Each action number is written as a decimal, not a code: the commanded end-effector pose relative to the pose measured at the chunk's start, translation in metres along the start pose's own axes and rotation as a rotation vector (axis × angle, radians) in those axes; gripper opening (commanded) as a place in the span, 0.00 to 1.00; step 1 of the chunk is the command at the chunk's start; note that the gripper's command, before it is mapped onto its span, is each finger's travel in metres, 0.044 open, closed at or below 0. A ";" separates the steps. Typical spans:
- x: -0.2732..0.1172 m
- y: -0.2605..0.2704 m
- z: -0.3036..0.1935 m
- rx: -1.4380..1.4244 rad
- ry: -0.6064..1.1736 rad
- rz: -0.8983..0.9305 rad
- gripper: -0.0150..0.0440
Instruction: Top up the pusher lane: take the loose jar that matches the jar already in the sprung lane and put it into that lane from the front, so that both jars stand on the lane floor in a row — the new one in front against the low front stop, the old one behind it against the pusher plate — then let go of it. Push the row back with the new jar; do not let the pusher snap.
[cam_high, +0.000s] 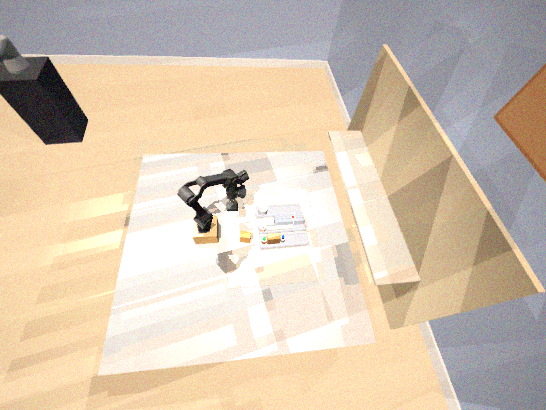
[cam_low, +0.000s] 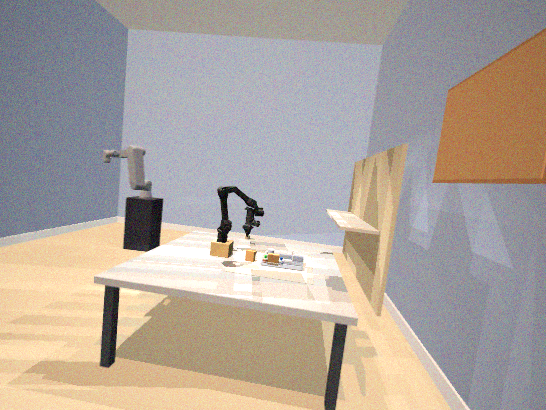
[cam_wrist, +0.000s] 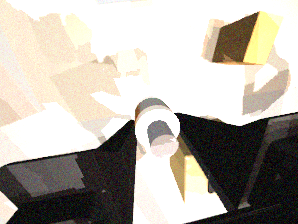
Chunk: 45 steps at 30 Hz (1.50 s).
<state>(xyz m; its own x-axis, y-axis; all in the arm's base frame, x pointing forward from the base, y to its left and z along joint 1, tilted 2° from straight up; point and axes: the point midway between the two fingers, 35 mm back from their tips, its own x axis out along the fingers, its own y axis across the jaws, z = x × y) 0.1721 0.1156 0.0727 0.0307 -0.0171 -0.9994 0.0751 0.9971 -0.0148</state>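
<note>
My gripper (cam_high: 232, 207) (cam_low: 247, 236) (cam_wrist: 154, 120) is shut on a small round jar (cam_wrist: 152, 107) with a white shoulder, a grey-and-orange side and a grey knob. The jar is upright between the fingertips and seems raised off the table. The grey lane unit (cam_high: 299, 240) (cam_low: 295, 266) stands to the right of the gripper in the top and exterior views. A small white jar (cam_high: 262, 210) is at its left end. Green (cam_high: 264, 239) and blue (cam_high: 283, 237) spots show beside an orange-brown block (cam_high: 273, 238) (cam_low: 273, 258). The jar in the sprung lane and the pusher plate are too small to tell.
A small wooden block (cam_high: 245, 236) (cam_low: 251, 255) stands between the arm's wooden base (cam_high: 206, 236) (cam_low: 221, 249) and the lane unit. Wooden blocks (cam_wrist: 239, 42) also show in the wrist view. A shelf (cam_high: 375, 207) (cam_low: 351, 221) and upright board (cam_high: 425, 165) stand beyond the table's right edge.
</note>
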 end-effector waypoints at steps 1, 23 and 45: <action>-0.001 -0.003 0.015 0.000 -0.008 0.010 0.25; 0.025 -0.065 0.094 -0.012 -0.014 0.005 0.25; 0.058 -0.120 0.127 -0.019 -0.018 -0.001 0.25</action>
<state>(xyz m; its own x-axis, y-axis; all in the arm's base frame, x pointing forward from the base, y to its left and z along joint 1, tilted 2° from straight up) 0.2904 -0.0139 0.0276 0.0477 -0.0234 -0.9986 0.0586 0.9981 -0.0206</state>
